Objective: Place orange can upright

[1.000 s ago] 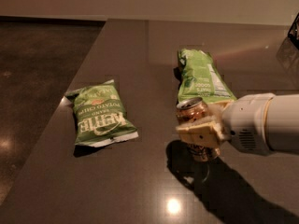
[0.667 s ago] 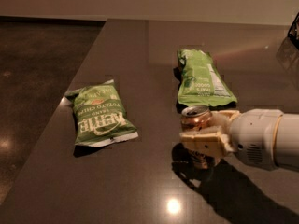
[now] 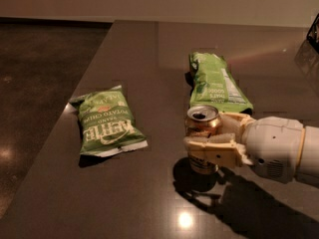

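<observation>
The orange can (image 3: 202, 124) is held nearly upright just above the dark table (image 3: 149, 198), right of centre, with its open pull-tab top facing up. My gripper (image 3: 212, 143) comes in from the right on a white arm. Its cream fingers (image 3: 214, 152) are closed around the can's body, one in front and one behind. The lower part of the can is partly hidden by the front finger. The can's base is a little above the tabletop, over its own shadow.
A green Kettle chip bag (image 3: 105, 121) lies flat to the left of the can. A second green chip bag (image 3: 215, 82) lies just behind the can. The table's left edge (image 3: 60, 118) runs diagonally, with dark floor beyond. A dark object (image 3: 314, 31) sits at the far right edge.
The gripper with the can has moved slightly, turning the can more upright above the table. The chip bags have not moved.
</observation>
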Tool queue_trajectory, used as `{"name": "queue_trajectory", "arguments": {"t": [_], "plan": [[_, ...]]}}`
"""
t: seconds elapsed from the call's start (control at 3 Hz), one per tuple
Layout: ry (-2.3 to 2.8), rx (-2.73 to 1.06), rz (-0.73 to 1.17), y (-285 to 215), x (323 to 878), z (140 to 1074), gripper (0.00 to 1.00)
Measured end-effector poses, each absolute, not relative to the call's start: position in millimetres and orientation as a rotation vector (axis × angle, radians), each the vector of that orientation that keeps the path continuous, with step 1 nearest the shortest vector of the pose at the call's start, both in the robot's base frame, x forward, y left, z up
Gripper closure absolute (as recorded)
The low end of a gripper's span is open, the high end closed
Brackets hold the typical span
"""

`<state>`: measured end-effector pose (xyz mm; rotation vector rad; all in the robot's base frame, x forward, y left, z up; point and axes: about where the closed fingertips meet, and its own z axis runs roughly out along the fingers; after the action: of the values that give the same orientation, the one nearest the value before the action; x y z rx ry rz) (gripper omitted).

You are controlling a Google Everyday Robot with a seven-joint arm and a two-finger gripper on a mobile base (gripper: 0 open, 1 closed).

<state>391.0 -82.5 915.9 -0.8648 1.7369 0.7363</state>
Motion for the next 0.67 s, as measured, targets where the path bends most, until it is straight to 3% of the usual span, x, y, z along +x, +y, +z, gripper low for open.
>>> {"name": "queue_trajectory", "arguments": {"t": [0.67], "plan": [[1.492,-1.081,0.642,-79.9,387.1,922.2,1.0]]}}
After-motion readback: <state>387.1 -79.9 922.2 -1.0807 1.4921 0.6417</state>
